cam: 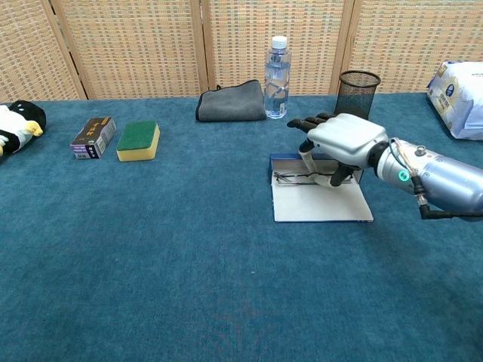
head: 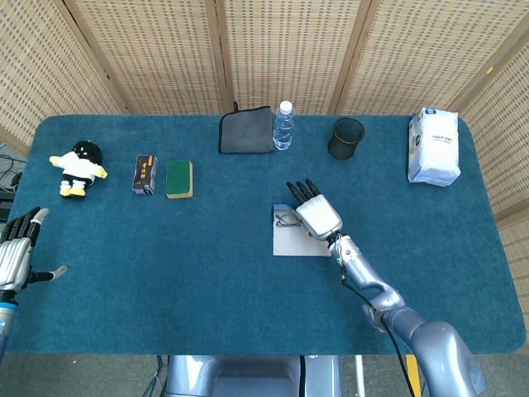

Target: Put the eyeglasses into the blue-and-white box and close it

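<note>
Our right hand point(cam: 341, 140), thumb and index finger pinched on the eyeglasses point(cam: 298, 178), could knock them off the blue-and-white box point(cam: 321, 202).

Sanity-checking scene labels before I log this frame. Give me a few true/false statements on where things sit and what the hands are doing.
1. The eyeglasses lie on the open blue-and-white box. True.
2. The right hand is over the eyeglasses. True.
3. The left hand holds the green sponge. False: it is empty, fingers apart, at the table edge.
4. The water bottle lies on its side. False: it stands upright beside the grey cloth.
5. The mesh cup stands behind the box. True.
</note>
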Action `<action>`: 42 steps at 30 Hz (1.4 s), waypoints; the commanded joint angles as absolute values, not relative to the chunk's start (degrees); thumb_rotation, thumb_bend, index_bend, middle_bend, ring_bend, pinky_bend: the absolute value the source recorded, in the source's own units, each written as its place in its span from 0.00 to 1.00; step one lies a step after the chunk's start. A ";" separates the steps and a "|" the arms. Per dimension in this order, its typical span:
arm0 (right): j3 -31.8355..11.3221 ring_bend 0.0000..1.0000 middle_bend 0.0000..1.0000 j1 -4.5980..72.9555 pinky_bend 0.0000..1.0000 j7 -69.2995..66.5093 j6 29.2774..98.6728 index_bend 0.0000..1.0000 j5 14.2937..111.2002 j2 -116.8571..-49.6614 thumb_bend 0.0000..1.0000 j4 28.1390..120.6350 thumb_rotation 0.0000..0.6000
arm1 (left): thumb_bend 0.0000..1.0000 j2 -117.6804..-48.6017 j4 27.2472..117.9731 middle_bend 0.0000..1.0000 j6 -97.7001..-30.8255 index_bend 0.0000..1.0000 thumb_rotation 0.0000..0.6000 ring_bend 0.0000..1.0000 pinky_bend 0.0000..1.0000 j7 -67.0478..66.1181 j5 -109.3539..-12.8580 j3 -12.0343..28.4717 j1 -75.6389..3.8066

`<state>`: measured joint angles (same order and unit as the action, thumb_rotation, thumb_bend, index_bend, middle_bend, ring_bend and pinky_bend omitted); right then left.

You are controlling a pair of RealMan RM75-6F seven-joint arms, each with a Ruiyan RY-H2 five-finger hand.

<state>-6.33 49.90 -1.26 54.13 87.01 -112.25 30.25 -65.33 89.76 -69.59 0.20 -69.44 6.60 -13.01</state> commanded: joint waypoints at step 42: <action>-1.64 0.00 0.00 40.26 0.06 11.22 62.06 0.34 88.76 -102.98 0.36 55.29 1.00 | 0.00 -64.92 90.22 0.00 -69.99 0.00 1.00 0.00 0.00 0.54 -70.24 6.27 -12.79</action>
